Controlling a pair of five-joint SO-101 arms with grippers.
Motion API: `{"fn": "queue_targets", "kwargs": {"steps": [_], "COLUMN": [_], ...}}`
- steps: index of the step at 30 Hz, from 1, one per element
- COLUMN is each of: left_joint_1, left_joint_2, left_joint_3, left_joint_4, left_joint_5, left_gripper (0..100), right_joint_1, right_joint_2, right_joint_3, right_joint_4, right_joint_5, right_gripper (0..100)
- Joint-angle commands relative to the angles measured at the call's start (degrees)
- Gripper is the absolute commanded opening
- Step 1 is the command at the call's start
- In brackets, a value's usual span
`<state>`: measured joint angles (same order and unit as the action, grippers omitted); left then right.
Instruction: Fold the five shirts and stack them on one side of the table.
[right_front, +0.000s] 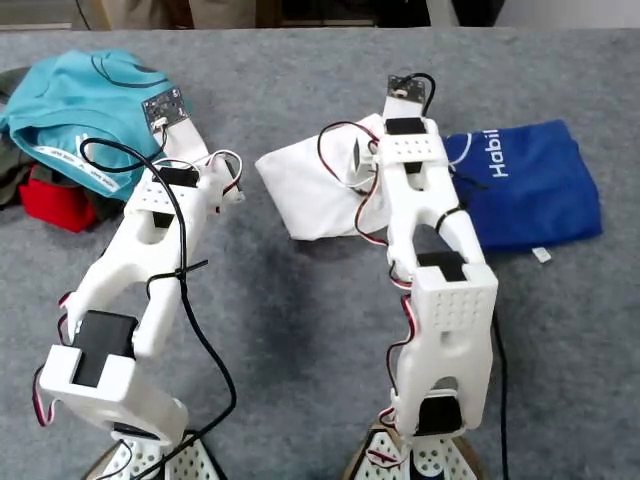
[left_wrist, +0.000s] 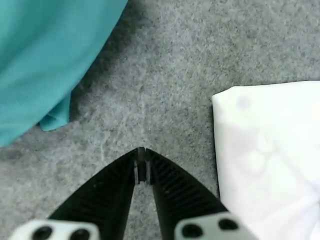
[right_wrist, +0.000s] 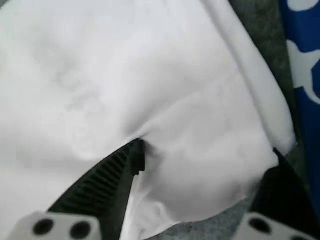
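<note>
Right gripper (right_wrist: 206, 152), jaws spread, straddles the white shirt (right_wrist: 150, 75) at the table (right_front: 300, 330) centre; left gripper (left_wrist: 141, 164), pressed together, hangs beside. Closing could bunch layers, undoing the fold.

Red garment (right_front: 50, 200) mostly beneath teal shirt (right_front: 80, 100)

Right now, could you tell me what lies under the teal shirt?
A red shirt and a dark garment stick out beneath the teal shirt; the rest is covered.
</note>
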<state>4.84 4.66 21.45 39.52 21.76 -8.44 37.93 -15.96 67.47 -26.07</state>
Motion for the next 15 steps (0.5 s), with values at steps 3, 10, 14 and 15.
{"fn": "queue_targets", "kwargs": {"steps": [3,10,14,15], "left_joint_1": [-0.79,-0.79,-0.88,-0.88], "left_joint_2": [-0.57,-0.57,-0.57,-0.57], "left_joint_3": [-2.46,-2.37,-2.37,-2.37], "left_joint_4": [0.18,0.18,0.18,0.18], "left_joint_5": [-0.53,-0.53,-0.53,-0.53], "left_gripper": [2,2,2,2], "right_joint_1": [-0.4,-0.66,-0.4,-0.4], "right_joint_2": [4.0,6.11,6.02,6.02], "right_joint_3": [-2.33,-6.29,-6.37,-6.37], "right_joint_4": [-0.44,2.46,2.46,2.46], "right_joint_5": [-2.64,-3.78,-3.78,-4.04], "right_gripper": [35.8,30.6,7.6,0.9]}}
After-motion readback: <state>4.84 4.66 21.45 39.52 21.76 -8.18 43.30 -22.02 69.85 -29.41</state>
